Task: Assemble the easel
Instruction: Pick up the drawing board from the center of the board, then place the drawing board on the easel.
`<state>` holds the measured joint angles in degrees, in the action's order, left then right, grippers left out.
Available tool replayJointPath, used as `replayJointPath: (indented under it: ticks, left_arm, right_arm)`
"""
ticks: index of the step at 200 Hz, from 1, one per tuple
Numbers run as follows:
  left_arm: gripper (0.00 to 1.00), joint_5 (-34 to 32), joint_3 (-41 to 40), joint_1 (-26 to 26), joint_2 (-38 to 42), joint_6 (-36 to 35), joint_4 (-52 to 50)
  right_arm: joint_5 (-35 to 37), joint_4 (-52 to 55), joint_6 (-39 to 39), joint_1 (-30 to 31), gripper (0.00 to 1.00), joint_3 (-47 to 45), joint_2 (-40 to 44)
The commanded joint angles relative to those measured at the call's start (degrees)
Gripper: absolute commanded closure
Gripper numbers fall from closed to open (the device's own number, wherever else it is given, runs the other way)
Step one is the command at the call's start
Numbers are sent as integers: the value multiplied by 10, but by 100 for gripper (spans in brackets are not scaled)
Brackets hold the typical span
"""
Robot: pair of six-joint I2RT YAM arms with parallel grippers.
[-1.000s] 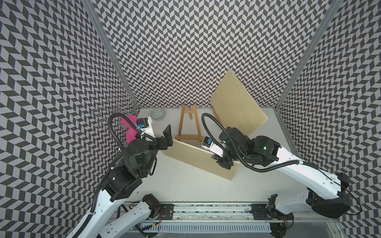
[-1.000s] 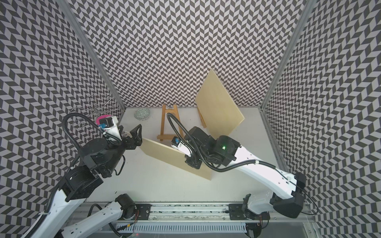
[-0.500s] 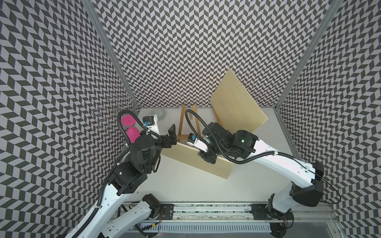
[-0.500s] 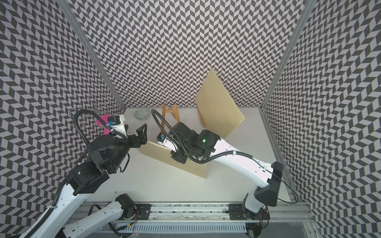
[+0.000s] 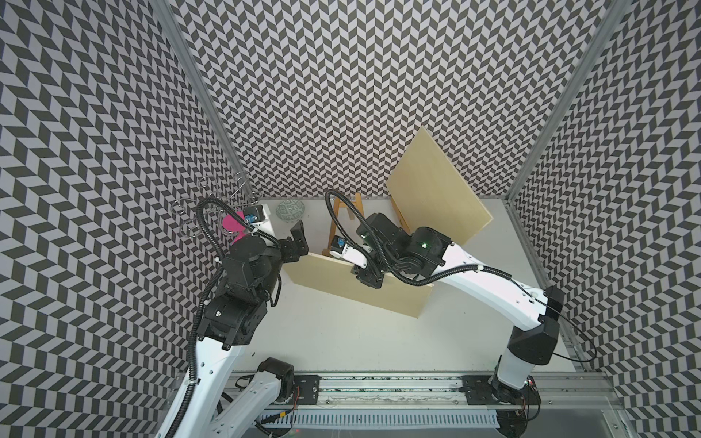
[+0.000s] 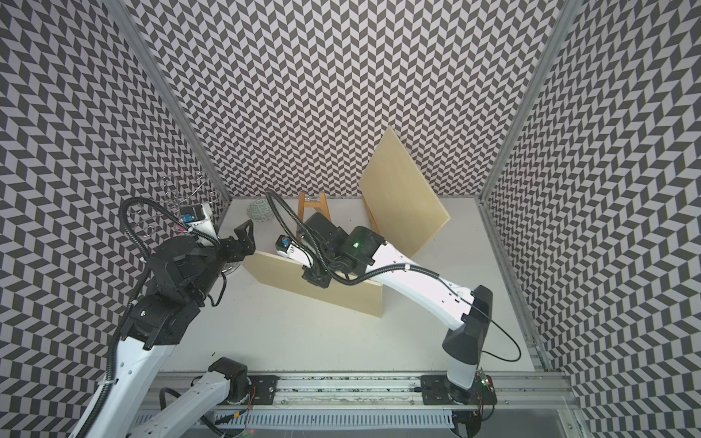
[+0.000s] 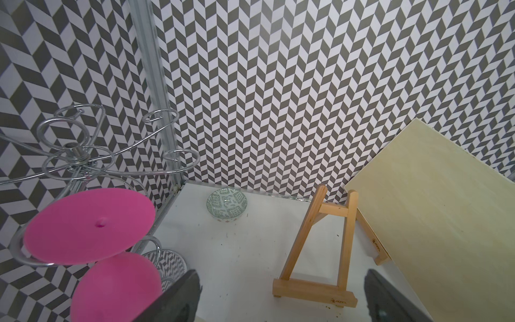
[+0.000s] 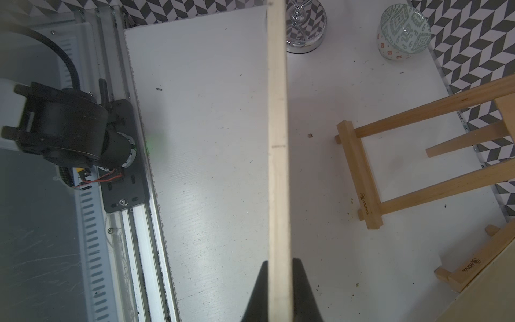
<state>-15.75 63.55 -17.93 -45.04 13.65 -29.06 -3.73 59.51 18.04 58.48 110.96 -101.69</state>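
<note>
A small bare wooden easel (image 5: 335,223) (image 6: 302,212) (image 7: 320,245) (image 8: 362,172) stands at the back middle of the table. Just in front of it a pale wooden board (image 5: 394,295) (image 6: 349,294) stands on edge, tilted. My right gripper (image 5: 367,280) (image 6: 315,280) (image 8: 280,267) is shut on its upper edge (image 8: 278,139). My left gripper (image 5: 297,242) (image 6: 244,239) (image 7: 281,278) hovers open and empty by the board's left end, facing the easel.
A second easel (image 8: 459,273) at the back right carries a large board (image 5: 436,189) (image 6: 402,201) (image 7: 434,209). A patterned bowl (image 5: 291,209) (image 7: 227,206) (image 8: 404,30) sits at the back. A wire rack (image 7: 75,150) with pink discs (image 7: 89,225) fills the back left corner.
My right arm has carried the board left and back, close to the bare easel. My left gripper has moved slightly left and back and stays open.
</note>
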Motion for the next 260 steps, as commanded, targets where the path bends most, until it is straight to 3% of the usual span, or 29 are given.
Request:
replayJointPath:
  ticks: [1, 67, 129, 145, 180, 205, 260]
  left_arm:
    - [8, 47, 16, 9, 1, 7, 20]
    - [8, 46, 72, 13, 7, 7, 11]
    - [11, 58, 73, 13, 22, 32, 4]
    - [18, 65, 39, 13, 39, 63, 6]
    - [22, 99, -71, 13, 89, 124, 70]
    - [23, 109, -132, 13, 87, 158, 88]
    - [29, 156, -294, 13, 64, 248, 239]
  right_arm:
    - [-5, -49, 5, -5, 100, 14, 31]
    - [-139, -183, -48, -70, 100, 6, 117]
    - [-128, -191, -23, -112, 100, 77, 115]
    - [-114, -210, -2, -128, 100, 71, 120]
    - [-136, -220, 46, -165, 100, 79, 103]
    - [-144, -212, 88, -187, 100, 89, 87]
    - [-200, -207, 144, -236, 100, 94, 53]
